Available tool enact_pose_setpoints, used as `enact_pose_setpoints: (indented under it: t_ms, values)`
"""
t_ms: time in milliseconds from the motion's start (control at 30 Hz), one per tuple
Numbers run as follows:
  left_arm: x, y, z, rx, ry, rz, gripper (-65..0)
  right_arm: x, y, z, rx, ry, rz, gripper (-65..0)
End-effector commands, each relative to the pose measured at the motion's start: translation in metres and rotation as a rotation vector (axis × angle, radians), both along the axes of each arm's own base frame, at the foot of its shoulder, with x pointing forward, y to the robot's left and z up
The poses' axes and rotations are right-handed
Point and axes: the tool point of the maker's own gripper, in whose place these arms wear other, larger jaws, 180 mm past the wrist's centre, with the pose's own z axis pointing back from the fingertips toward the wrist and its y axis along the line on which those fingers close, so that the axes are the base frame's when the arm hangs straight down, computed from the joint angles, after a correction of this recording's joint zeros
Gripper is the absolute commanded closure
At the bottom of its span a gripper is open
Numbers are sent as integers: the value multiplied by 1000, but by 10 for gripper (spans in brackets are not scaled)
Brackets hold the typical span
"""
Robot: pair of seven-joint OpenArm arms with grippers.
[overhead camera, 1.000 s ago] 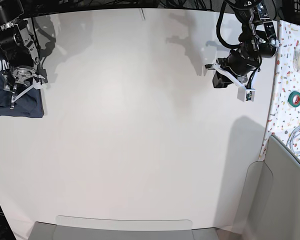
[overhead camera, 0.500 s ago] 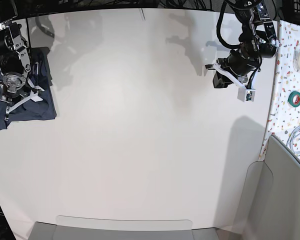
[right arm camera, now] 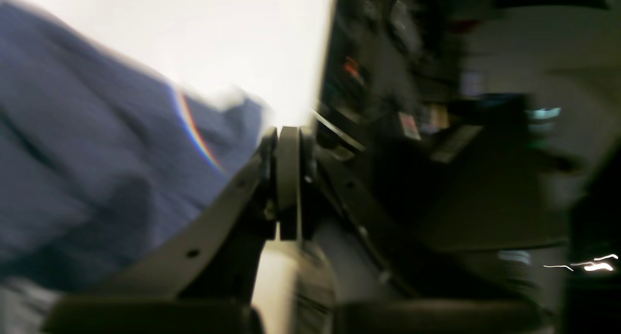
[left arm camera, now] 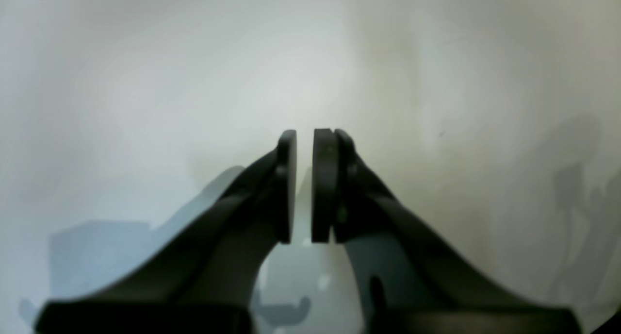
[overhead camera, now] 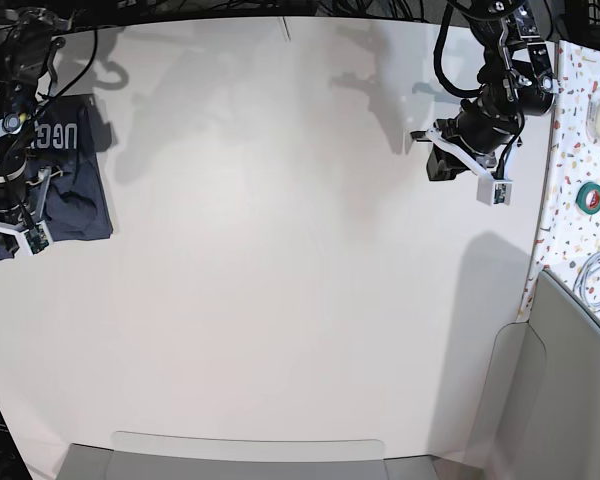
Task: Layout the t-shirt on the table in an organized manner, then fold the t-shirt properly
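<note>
At the far left edge of the table (overhead camera: 280, 250), the t-shirt (overhead camera: 75, 180) lies folded into a compact rectangle, so laying out and folding are done. The right gripper (right arm camera: 286, 178) beside it is clenched; whether it pinches cloth is unclear. At right, the left gripper (left arm camera: 301, 186) hangs empty, nearly closed.

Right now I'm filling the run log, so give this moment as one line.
t-shirt: folded at table edge | right gripper: shut beside shirt, grip unclear | left gripper: nearly closed, empty, above bare table
</note>
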Motion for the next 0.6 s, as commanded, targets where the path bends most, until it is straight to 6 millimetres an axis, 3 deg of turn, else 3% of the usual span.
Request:
enact_pose_setpoints:
  t_ms: [0, 133, 267, 400, 533, 567]
  values:
    - [11, 2, 19, 4, -99, 12, -17, 2, 7, 7, 38, -63, 21, 0]
    - [20, 15, 44, -1, -320, 107, -6, -3, 55, -3, 251, -258, 125, 0]
    - [19, 20, 79, -28, -577, 186, -27, -12, 73, 13, 319, -476, 124, 0]
    - [3, 30, 95, -16, -706, 220, -50, -34, 80, 40, 268, -695, 165, 0]
    - [-13, 43, 103, 3, -773, 284, -40, -67, 67, 62, 104, -822, 164, 0]
    - [-20, 57, 103, 35, -780, 339, -39, -77, 62, 62, 67, -823, 152, 0]
